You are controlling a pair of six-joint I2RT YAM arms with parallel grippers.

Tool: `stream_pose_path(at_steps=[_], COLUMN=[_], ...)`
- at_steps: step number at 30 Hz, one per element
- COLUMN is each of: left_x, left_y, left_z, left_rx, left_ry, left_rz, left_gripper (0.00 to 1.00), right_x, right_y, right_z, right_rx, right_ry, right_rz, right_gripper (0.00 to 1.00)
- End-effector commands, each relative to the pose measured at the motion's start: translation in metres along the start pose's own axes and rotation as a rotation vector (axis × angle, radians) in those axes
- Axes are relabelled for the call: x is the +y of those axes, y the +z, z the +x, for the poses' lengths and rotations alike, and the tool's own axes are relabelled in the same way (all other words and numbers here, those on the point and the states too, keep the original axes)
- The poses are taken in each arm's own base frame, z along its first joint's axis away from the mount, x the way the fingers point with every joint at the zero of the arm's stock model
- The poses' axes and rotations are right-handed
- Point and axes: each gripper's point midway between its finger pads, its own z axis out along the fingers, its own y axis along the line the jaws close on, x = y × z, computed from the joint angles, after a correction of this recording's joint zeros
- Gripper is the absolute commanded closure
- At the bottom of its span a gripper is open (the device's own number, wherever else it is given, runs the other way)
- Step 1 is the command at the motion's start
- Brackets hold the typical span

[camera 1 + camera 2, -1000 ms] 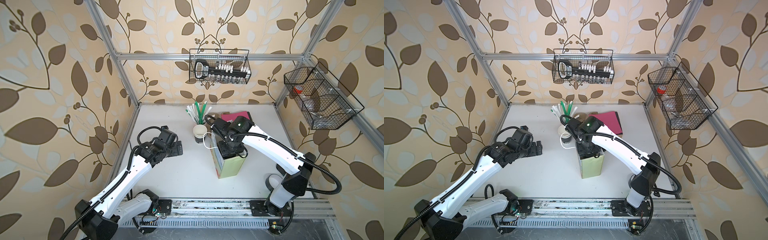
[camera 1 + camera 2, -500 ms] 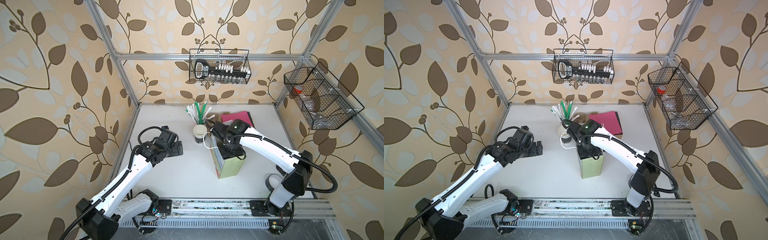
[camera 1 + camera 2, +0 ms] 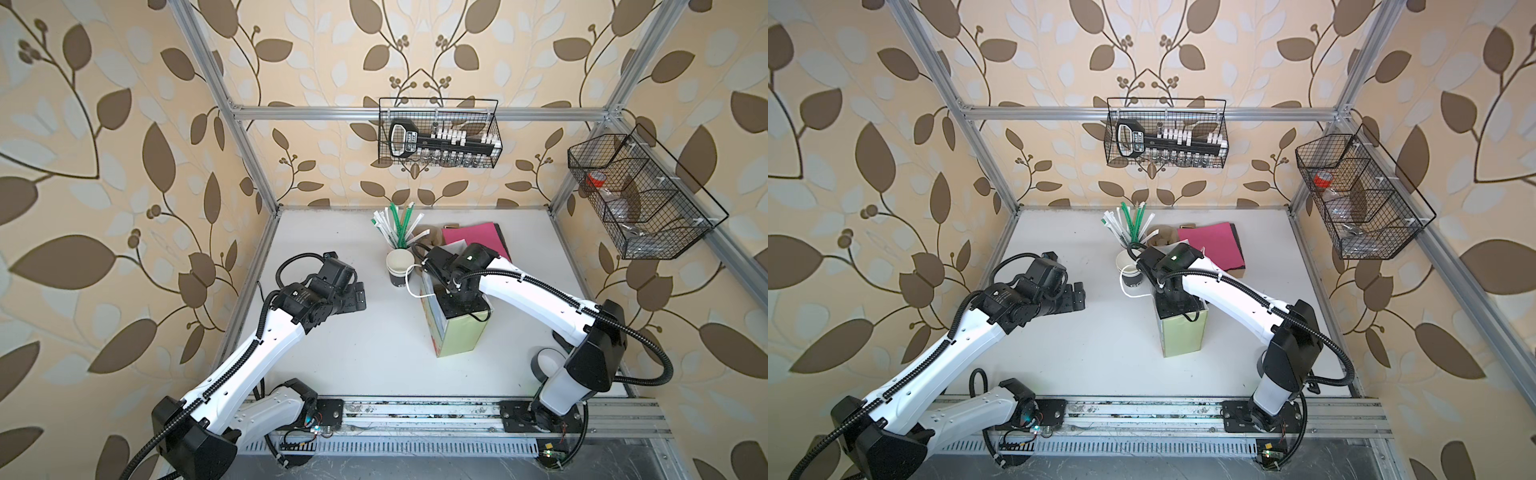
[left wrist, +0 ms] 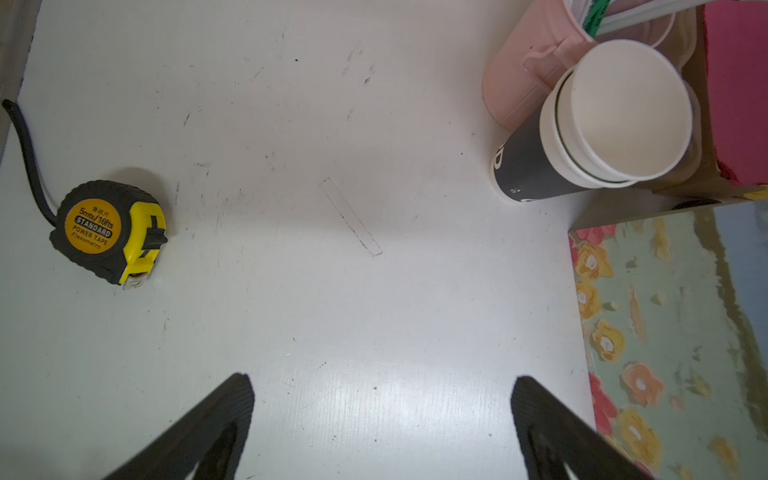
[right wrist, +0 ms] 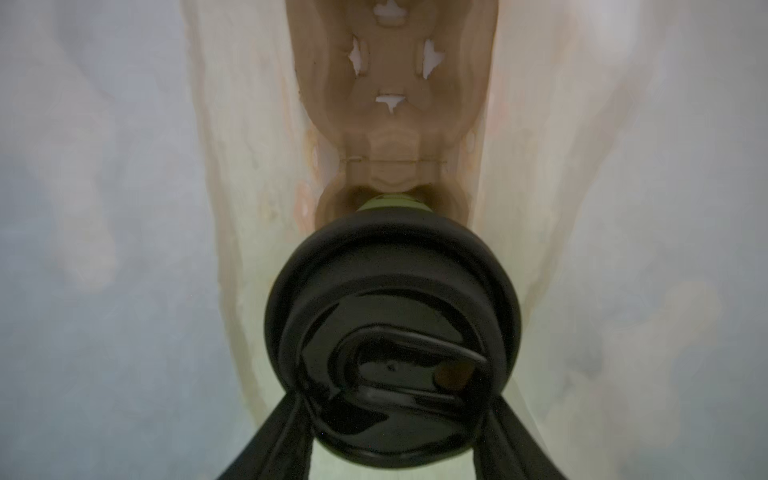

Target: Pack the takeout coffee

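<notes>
The takeout coffee [image 5: 392,332], a light-green cup visible only as a sliver beneath its glossy round black lid [image 5: 332,266], was down inside the floral paper bag [image 3: 461,336], pinched at its sides by the right gripper [image 5: 392,419]. The left gripper [image 4: 382,399] hovered spread wide above the table [image 4: 332,124].

Tape measure [image 4: 109,231]: "5mts/16fts STANDARD POWER TAPE"

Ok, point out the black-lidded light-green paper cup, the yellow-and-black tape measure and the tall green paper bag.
lidded cup [image 5: 392,328]: right wrist view, lid top.
tape measure [image 4: 93,228]: left wrist view, orange label.
paper bag [image 3: 461,336]: in a top view, green side.
</notes>
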Motion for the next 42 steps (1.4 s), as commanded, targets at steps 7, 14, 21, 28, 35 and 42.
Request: stream_pose_path(at_steps=[7, 14, 21, 28, 35, 42], left_x=[-0.001, -0.001, -0.001, -0.001, -0.001, -0.001], left_y=[-0.003, -0.002, -0.002, -0.002, -0.002, -0.002], left_z=[-0.004, -0.004, -0.004, -0.004, -0.004, -0.004], left_rx=[-0.002, 0.002, 0.003, 0.003, 0.005, 0.003], left_ry=[0.012, 0.014, 0.014, 0.014, 0.016, 0.015], left_rz=[0.004, 0.003, 0.004, 0.004, 0.005, 0.003], left_gripper=[0.01, 0.01, 0.01, 0.01, 0.01, 0.01], right_x=[-0.006, -0.008, -0.006, -0.01, -0.012, -0.01], right_y=[0.004, 0.012, 0.017, 0.025, 0.029, 0.035], right_z=[0.008, 0.012, 0.012, 0.016, 0.017, 0.015], right_rx=[0.045, 0.084, 0.095, 0.105, 0.099, 0.084], right_ry=[-0.012, -0.021, -0.026, -0.023, -0.016, -0.022], right_rz=[-0.013, -0.02, -0.026, -0.008, -0.001, -0.006], right_gripper=[0.6, 0.6, 0.6, 0.6, 0.6, 0.6])
